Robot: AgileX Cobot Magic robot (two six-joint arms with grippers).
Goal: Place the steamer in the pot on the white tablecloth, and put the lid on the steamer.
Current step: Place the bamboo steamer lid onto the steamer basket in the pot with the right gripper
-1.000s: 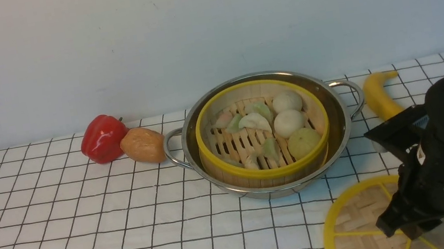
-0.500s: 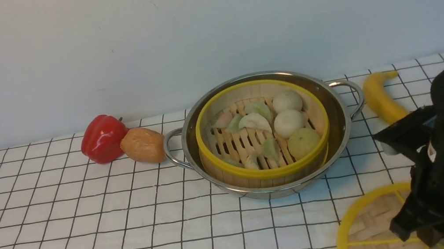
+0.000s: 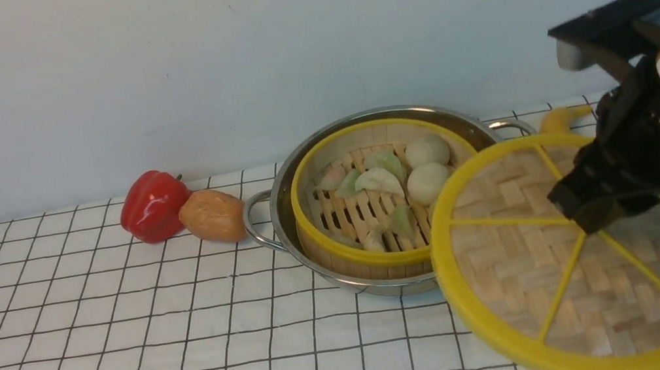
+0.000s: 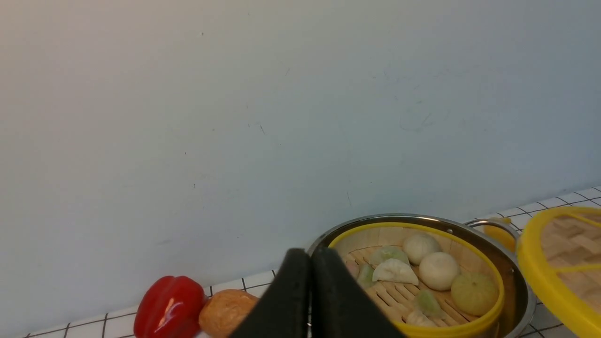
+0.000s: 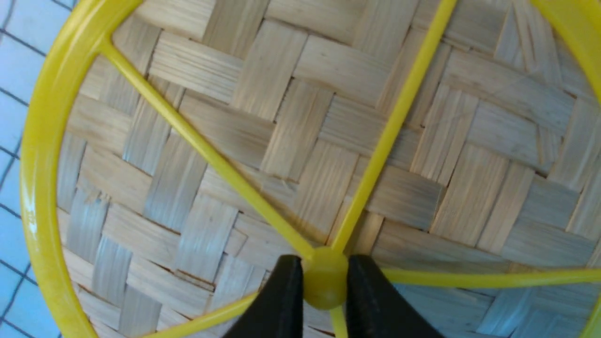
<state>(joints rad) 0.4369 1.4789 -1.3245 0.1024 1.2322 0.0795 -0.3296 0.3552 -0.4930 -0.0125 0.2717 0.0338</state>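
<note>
The right gripper (image 3: pixel 593 213) is pinched narrow on the lid's (image 3: pixel 581 264) yellow knob (image 5: pixel 325 284), one jaw on each side of it. The lid hangs tilted, its woven face turned toward the front camera. It looks clear of the cloth (image 3: pixel 127 323), and in the front view its edge overlaps the pot's (image 3: pixel 282 209) near right side. The steamer (image 3: pixel 387 192) already sits inside the pot, open, with buns and dumplings on its slats. The left gripper (image 4: pixel 310 300) is closed on nothing, well off to the left.

The lid is probably light, with a stiff rim and spokes and a thin woven panel that could flex or crack if pressed. The knob is the right place to hold it: it is central, so the disc balances. But it is small, smooth and round, so the lid may pivot or slip in the pinch. It likely needs levelling so its rim meets the steamer's rim evenly, not one edge first.
</note>
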